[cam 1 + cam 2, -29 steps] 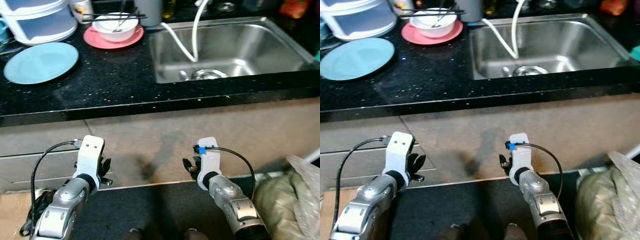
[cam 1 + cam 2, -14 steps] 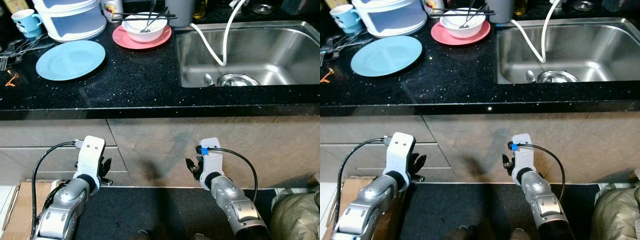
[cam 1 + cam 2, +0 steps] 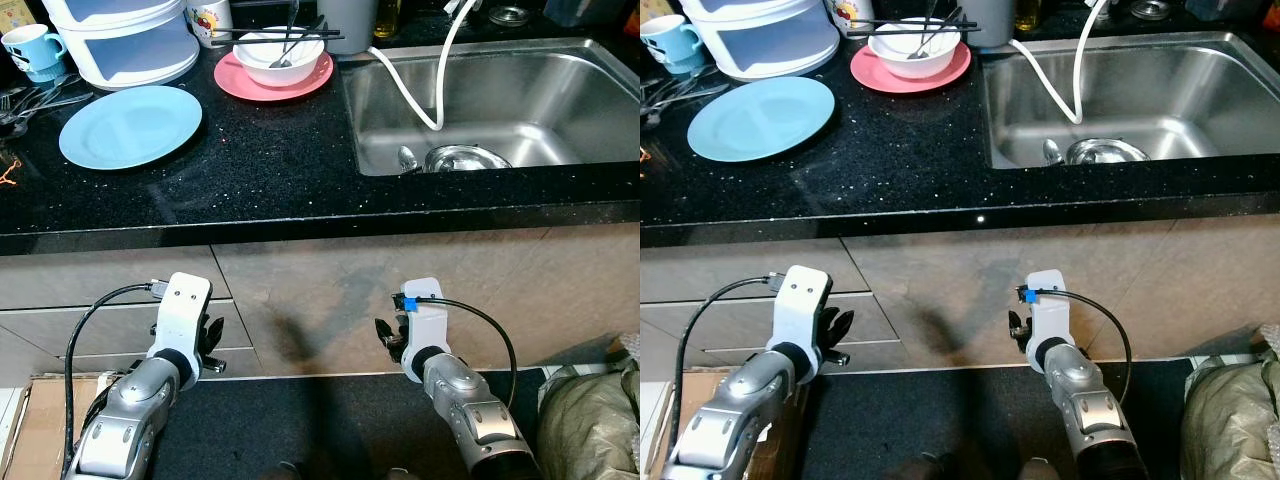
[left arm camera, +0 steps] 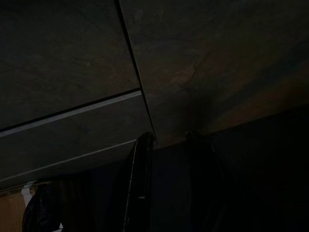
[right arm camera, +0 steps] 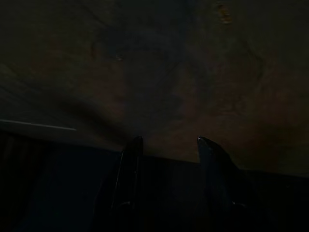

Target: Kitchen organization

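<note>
My view has swung a little in the last second: the sink sat right of the middle of it then, as now, and the blue mug on the worktop has come fully in on my left. My arms have not risen, so I judge I am only lining up and no sorting has begun.

From left to right I count one blue mug at the far corner, some loose cutlery just below it, one white two-tier container, one blue plate lying flat and bare, one printed mug, and one pink plate carrying one white bowl with chopsticks across its rim. Then one steel sink with a white hose trailing in.

My left gripper hangs low before the cabinet front, fingers slightly parted and empty. My right gripper hangs likewise, parted and holding nothing.
</note>
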`<state>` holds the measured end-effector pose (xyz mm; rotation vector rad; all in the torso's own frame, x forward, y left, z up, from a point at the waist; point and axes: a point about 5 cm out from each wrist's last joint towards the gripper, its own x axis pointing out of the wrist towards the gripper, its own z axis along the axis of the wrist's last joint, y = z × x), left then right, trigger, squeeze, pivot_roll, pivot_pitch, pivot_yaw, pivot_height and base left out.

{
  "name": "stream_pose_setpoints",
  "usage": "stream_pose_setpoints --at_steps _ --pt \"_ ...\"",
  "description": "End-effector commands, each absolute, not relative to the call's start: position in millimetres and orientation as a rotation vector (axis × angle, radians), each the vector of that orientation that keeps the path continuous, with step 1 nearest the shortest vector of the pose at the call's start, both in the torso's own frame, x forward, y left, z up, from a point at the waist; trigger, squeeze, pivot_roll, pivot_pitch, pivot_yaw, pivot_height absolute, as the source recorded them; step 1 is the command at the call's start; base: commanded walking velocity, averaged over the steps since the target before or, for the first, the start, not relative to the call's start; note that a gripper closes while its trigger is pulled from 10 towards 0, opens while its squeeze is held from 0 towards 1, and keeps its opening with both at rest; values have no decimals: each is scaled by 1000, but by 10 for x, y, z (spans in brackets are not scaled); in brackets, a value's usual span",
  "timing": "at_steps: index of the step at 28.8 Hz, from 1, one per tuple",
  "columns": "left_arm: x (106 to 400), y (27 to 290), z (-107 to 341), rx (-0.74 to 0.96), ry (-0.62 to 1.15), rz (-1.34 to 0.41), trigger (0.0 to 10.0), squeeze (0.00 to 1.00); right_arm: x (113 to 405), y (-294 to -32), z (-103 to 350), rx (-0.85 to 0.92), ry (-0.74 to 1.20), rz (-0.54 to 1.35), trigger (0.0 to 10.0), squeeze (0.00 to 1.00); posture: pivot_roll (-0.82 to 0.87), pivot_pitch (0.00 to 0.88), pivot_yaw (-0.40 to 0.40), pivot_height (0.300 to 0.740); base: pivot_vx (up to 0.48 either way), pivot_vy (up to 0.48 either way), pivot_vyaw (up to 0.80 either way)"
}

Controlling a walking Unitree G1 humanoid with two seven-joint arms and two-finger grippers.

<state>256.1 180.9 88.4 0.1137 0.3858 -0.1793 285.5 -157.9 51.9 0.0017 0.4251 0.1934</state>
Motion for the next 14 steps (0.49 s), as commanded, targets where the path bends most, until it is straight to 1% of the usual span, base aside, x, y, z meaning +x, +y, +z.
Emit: stream_pose_setpoints --at_steps 1,3,14 --pt "2535 1824 822 111 419 -178 10000 0 2821 -1583 473 11 441 189 10000 0 34 144 16 740 0 0 0" --pt "2538 1828 823 112 419 -179 10000 0 2821 -1586 473 9 441 188 10000 0 34 145 16 740 0 0 -200" --pt "2563 1835 809 112 420 -167 10000 0 2845 -1617 488 28 437 166 10000 0 33 144 14 740 0 0 -800"
